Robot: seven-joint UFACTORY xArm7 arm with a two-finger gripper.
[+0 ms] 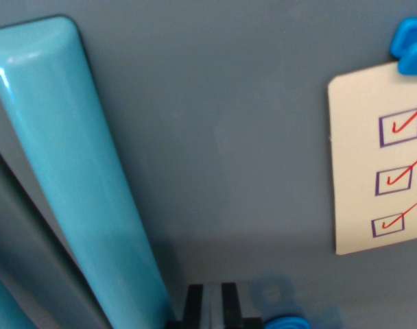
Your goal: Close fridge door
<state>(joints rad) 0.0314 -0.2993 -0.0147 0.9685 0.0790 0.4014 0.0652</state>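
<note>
The flat grey-blue fridge door (pixel 229 157) fills the wrist view, with its glossy turquoise rounded bar handle (pixel 78 178) slanting down the wrist view's left. The black gripper (pixel 210 305) sits at the bottom edge, fingers slightly apart, just beside the handle. A cream checklist card with red ticks (pixel 380 161) hangs under a blue clip (pixel 411 44) at right

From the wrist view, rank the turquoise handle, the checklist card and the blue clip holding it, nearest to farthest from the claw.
Claw sits at the bottom edge of the view.
1. Turquoise handle: on the wrist view's left, its lower end right beside the claw.
2. Checklist card: on the right, mid-height.
3. Blue clip: top right corner, above the card.
</note>
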